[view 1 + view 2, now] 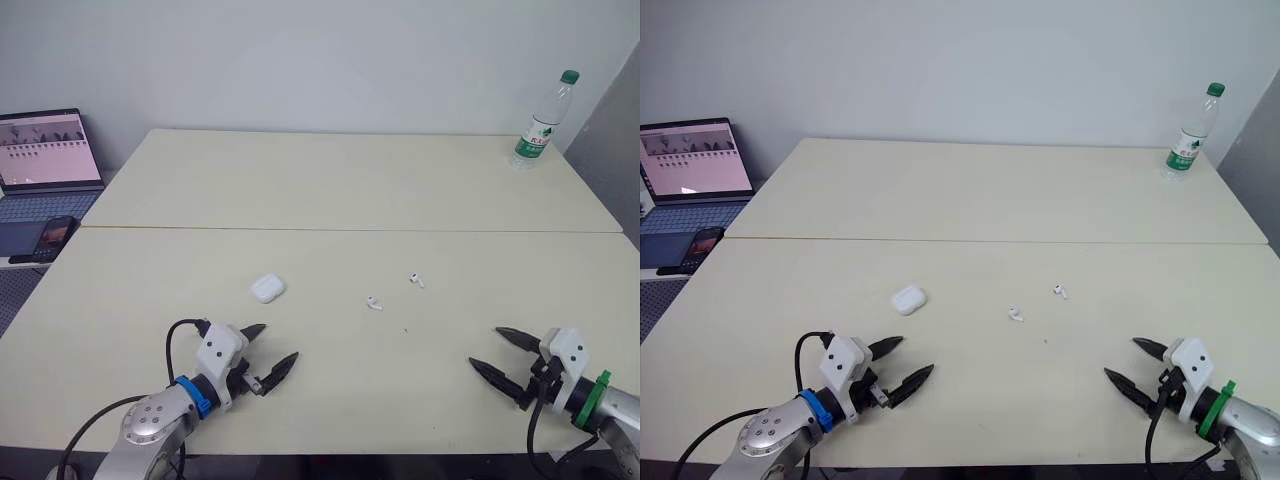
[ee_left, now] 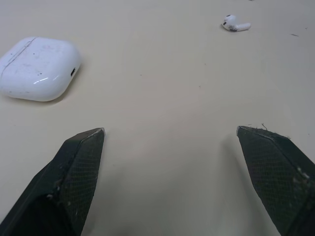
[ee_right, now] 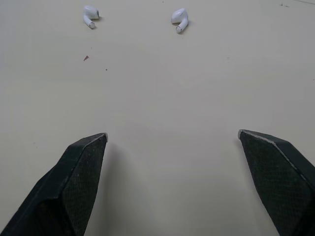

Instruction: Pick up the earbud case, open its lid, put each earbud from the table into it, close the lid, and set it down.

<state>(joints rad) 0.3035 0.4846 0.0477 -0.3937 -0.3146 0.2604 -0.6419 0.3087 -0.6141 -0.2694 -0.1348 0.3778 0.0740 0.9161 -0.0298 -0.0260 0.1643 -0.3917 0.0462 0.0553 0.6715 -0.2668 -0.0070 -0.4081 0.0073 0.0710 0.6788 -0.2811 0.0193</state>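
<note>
A: A pale table is seen by a grey wall. Which step is being done?
B: The 1st one, it seems. Nothing is picked up yet. The earbud case is lying shut on the table, near and ahead of the left gripper.
A: And the grippers?
B: Both are spread wide, w/ nothing held. The right gripper is low by the front edge, well apart from the case.
A: What is needed next?
B: Prob. the left one must be moved fwd to the case, then closed on its sides.
A: What can be counted?
B: 1 case. 2 buds, set apart: the near earbud and the far earbud. Also 1 bottle, 1 laptop, 1 phone.
</note>
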